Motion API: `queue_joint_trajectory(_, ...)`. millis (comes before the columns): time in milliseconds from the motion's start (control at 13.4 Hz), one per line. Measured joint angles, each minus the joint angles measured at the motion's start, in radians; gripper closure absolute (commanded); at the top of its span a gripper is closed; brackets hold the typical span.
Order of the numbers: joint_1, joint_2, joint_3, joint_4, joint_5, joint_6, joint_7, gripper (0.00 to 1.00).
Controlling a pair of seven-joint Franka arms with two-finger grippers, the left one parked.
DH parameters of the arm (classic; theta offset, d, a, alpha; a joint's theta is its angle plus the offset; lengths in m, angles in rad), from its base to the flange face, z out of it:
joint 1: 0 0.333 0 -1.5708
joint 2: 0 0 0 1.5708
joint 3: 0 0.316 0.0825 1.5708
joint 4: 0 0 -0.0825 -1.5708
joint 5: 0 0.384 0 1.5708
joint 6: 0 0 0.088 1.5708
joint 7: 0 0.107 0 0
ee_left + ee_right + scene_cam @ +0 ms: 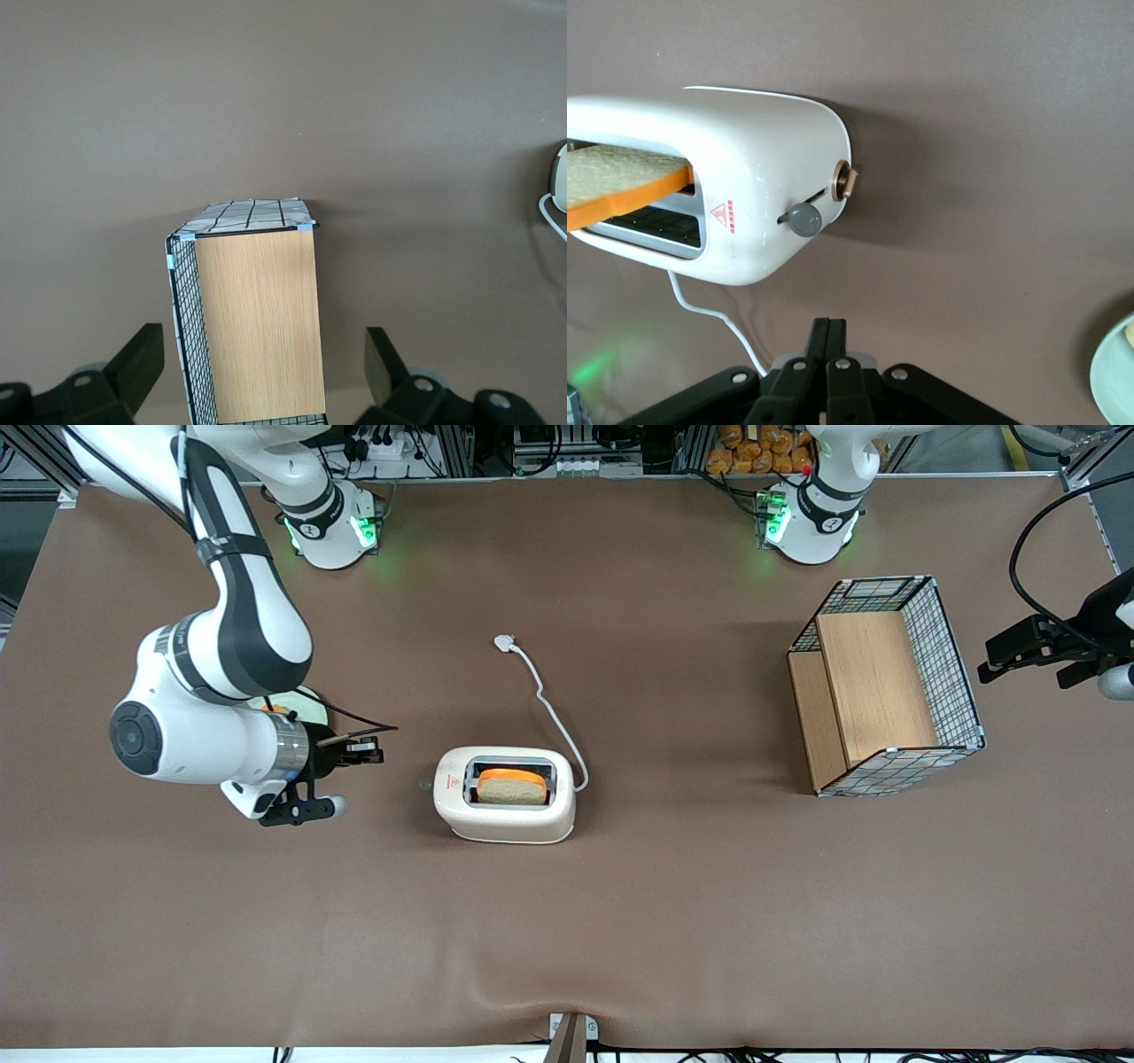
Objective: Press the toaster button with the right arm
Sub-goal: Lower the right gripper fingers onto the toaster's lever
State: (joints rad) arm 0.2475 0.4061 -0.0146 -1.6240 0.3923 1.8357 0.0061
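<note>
The cream-white toaster (505,815) stands mid-table with a slice of bread (512,786) in its slot. In the right wrist view the toaster (757,159) shows its short end with the red triangle mark. The grey round toaster button (804,219) sticks out of a slot there, beside a brass dial (846,181). In the front view the button (426,784) is a tiny knob. My right arm's gripper (379,754) hovers a short way off that end, toward the working arm's end of the table. The gripper (828,324) is shut, holds nothing and touches nothing.
The white cord ends in a plug (504,642) farther from the front camera than the toaster. A pale green plate (297,707) lies partly under my arm, its rim (1109,372) near the gripper. A wire basket with wooden panels (886,682) stands toward the parked arm's end.
</note>
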Motion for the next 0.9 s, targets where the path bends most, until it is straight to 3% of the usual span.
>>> queue_joint_trajectory(224, 0.004, 0.003, 0.0, -0.023, 0.036, 0.021, 0.0, 1.0)
queue_joint_trajectory(898, 0.004, 0.068, -0.009, -0.025, 0.223, 0.072, -0.001, 1.0)
